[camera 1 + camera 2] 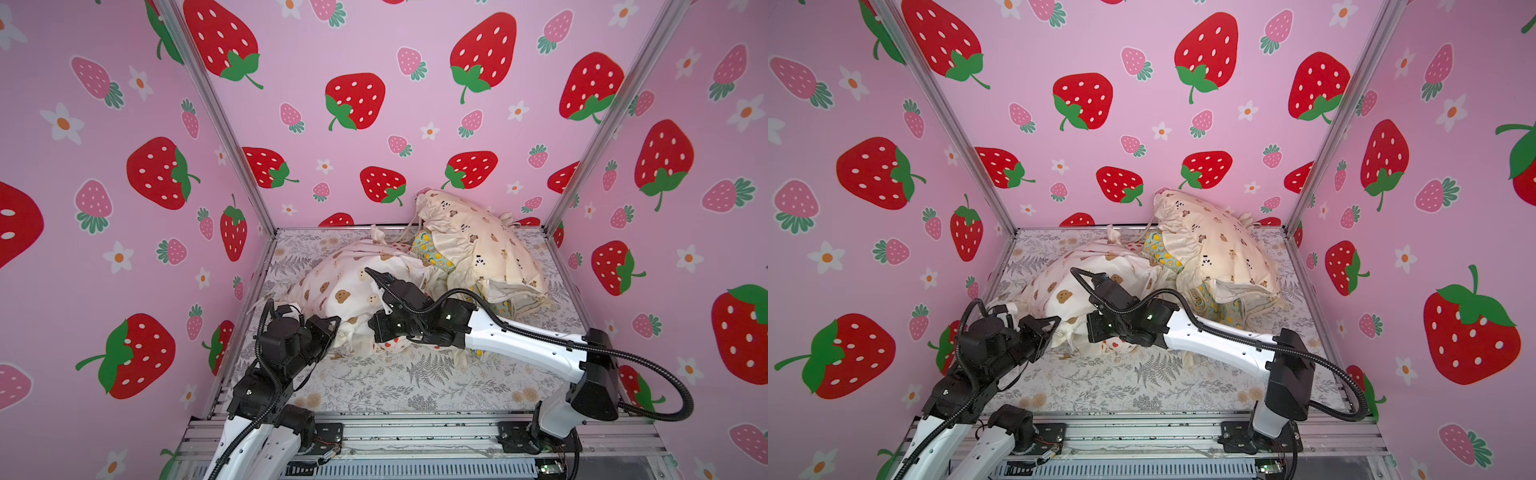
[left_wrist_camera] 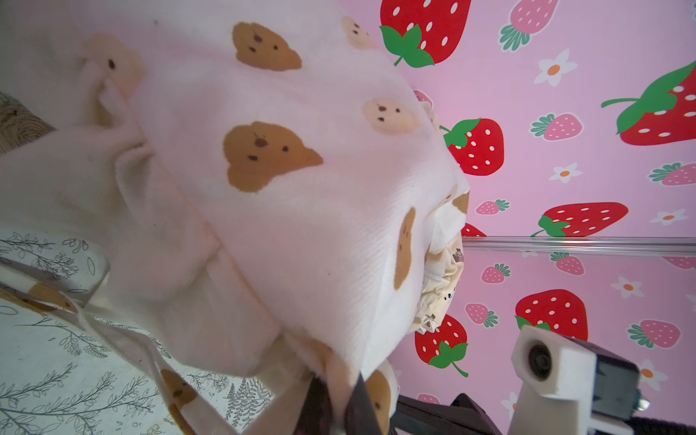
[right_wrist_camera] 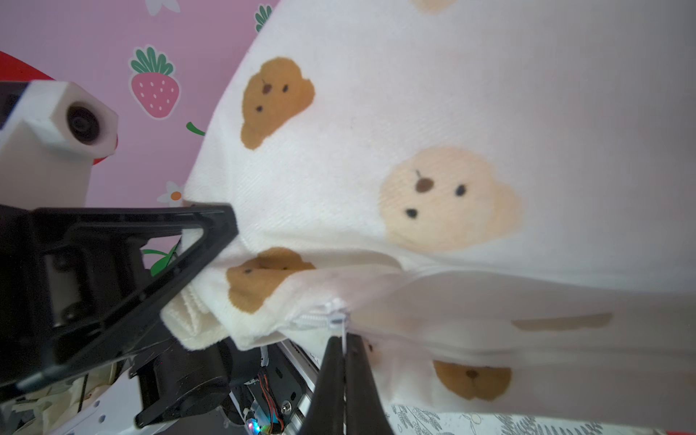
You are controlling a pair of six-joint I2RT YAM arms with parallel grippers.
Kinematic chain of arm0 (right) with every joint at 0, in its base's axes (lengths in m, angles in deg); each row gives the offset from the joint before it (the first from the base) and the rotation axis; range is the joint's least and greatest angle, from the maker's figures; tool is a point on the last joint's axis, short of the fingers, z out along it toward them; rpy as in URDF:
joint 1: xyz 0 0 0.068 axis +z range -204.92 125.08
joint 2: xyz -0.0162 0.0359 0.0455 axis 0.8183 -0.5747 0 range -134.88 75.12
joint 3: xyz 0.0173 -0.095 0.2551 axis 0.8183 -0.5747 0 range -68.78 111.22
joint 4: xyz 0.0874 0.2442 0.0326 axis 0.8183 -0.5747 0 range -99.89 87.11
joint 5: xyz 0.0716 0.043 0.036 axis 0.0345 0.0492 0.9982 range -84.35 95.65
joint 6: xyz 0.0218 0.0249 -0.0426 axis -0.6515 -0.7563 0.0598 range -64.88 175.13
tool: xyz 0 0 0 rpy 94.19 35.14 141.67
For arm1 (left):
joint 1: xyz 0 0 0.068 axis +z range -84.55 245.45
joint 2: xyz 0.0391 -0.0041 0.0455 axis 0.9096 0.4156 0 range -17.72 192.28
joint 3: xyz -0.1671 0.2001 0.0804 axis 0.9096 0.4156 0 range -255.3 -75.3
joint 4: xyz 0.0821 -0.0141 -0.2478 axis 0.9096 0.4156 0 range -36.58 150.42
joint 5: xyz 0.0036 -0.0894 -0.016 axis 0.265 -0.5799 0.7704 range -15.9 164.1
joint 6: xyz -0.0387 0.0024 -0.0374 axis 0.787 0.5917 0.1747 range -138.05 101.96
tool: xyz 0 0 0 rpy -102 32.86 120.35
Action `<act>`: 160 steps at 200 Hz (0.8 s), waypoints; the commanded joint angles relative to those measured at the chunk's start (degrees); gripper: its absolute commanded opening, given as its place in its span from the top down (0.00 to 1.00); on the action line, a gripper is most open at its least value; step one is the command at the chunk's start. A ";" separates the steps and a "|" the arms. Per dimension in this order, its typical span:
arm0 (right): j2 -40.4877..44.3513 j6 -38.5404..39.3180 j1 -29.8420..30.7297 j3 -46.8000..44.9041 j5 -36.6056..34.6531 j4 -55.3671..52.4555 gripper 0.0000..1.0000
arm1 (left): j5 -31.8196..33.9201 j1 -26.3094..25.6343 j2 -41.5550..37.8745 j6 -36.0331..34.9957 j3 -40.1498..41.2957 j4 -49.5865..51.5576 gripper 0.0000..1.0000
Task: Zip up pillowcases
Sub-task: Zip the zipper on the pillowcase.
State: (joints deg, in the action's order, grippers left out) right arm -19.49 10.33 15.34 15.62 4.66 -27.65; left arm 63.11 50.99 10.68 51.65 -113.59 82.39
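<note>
Strawberry walls [image 1: 374, 104] all round; on the fern sheet [image 1: 415, 374] sits the bear-print pillowcase [image 1: 340, 286], my left pincer [image 2: 339, 399] clamped on its corner, my right pincer [image 3: 343, 354] pinching the zipper pull [image 3: 336, 321]. Zip looks barely started, and the other pillowcases [image 1: 469, 241] wait behind.

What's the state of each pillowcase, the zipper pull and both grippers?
bear-print pillowcase: bunched, gripped at its zipper edge.
zipper pull: pinched; how far the zip is closed is unclear.
left gripper: shut on the bear-print corner.
right gripper: shut on the zipper pull.
ruffled pillowcase: on the pile at the back, zipper hidden.
lemon pillowcase: mostly buried.
strawberry pillowcase: mostly buried.
</note>
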 commanded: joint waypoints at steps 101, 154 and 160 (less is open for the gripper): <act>1.42 5.15 -1.77 -0.06 -6.98 -8.68 1.00 | -5.05 8.09 4.12 -7.61 -13.32 9.08 1.00; 2.59 5.23 -4.63 -0.39 -7.92 -10.48 1.00 | -10.84 16.48 4.37 -8.15 -13.61 9.54 1.00; 2.50 5.49 -4.82 -0.10 -8.23 -10.97 1.00 | -11.66 17.34 4.51 -8.37 -13.57 9.37 1.00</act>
State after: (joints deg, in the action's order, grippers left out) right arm -18.35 15.84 12.83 16.05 0.94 -32.08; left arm 52.40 64.89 15.90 44.50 -124.69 92.51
